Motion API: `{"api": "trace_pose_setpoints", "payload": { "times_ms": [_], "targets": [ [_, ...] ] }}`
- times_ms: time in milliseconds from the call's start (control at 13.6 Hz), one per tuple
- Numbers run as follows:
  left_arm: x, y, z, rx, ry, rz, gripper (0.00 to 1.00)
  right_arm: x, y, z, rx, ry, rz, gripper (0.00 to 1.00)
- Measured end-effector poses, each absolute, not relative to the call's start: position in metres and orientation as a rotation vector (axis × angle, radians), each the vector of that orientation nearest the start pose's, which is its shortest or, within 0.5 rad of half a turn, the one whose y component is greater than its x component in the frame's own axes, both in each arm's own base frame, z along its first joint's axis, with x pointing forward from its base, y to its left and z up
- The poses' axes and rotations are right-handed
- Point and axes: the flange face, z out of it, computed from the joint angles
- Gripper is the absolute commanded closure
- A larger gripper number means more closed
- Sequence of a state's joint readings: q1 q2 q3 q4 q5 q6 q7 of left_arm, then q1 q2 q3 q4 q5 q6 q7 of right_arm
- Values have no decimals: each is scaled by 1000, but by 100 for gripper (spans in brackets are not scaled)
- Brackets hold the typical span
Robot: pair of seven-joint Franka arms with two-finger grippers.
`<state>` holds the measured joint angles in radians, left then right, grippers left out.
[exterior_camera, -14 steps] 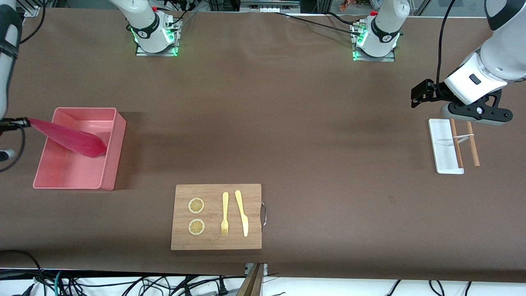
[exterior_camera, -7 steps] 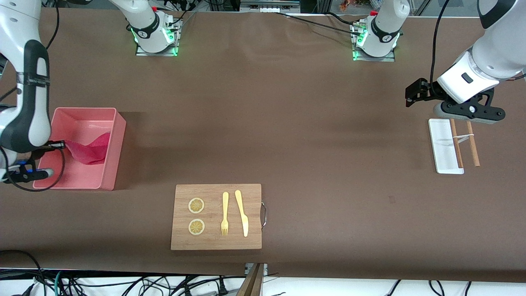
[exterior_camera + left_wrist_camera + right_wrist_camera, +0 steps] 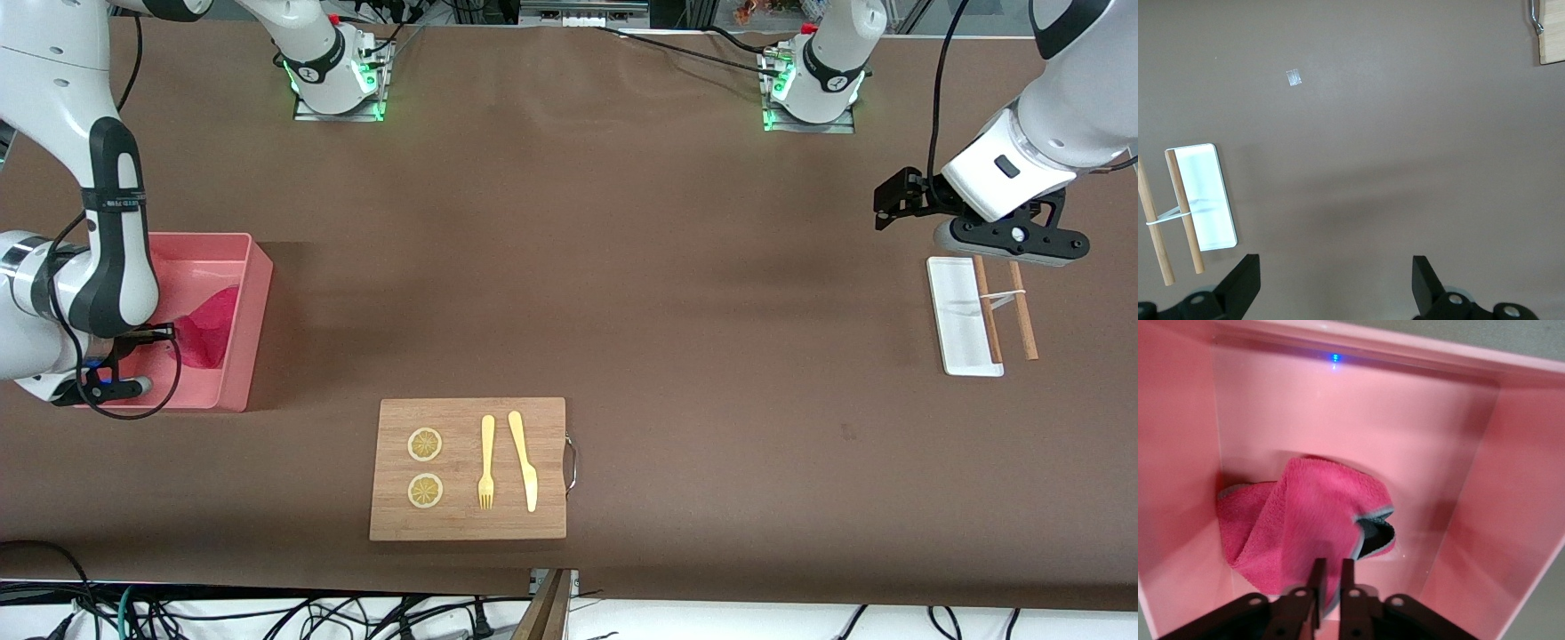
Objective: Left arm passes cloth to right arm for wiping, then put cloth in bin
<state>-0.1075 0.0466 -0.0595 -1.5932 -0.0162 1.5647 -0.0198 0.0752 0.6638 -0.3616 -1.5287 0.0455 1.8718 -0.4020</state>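
The magenta-pink cloth (image 3: 210, 322) lies bunched inside the salmon-pink bin (image 3: 242, 364) at the right arm's end of the table. My right gripper (image 3: 169, 334) is low in the bin, shut on an edge of the cloth. In the right wrist view the cloth (image 3: 1305, 520) folds onto the bin floor (image 3: 1358, 407) just ahead of my right gripper (image 3: 1330, 577), whose fingers pinch it. My left gripper (image 3: 892, 203) is open and empty above the table beside the white tray; the left wrist view shows it (image 3: 1335, 280) over bare table.
A white tray (image 3: 956, 311) with two banded wooden sticks (image 3: 1022, 311) lies at the left arm's end; it also shows in the left wrist view (image 3: 1205, 200). A wooden cutting board (image 3: 468, 468) with lemon slices, fork and knife lies near the front edge.
My right arm has swung in over the bin and come down. The cloth went from hanging stretched across the bin to bunched on its floor. My left arm shifted slightly.
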Motion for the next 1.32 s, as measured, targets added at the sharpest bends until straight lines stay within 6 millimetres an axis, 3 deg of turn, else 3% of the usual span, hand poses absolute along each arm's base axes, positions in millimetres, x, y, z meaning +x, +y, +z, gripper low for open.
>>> {"api": "trace_pose_setpoints", "payload": {
  "times_ms": [147,220,588,735,882,1102,1323],
  "targets": [
    [558,-95,588,-3143,231,118,0,655,-153,282,-3172,-212,501,0],
    [558,-95,590,-3144,230,111,0,654,-152,299,-3165,-207,495,0],
    [559,-96,595,-3156,225,94,0,629,-130,433,-3111,-201,413,0],
    [559,-96,595,-3156,225,97,0,615,-104,479,-3131,-162,403,0],
    [558,-97,595,-3155,226,108,0,603,-62,517,-3169,-105,376,0],
    [557,-97,595,-3155,226,113,0,588,-9,561,-3180,-49,286,0],
    [557,-96,596,-3155,224,110,0,575,20,592,-3179,-112,235,0]
  ]
}}
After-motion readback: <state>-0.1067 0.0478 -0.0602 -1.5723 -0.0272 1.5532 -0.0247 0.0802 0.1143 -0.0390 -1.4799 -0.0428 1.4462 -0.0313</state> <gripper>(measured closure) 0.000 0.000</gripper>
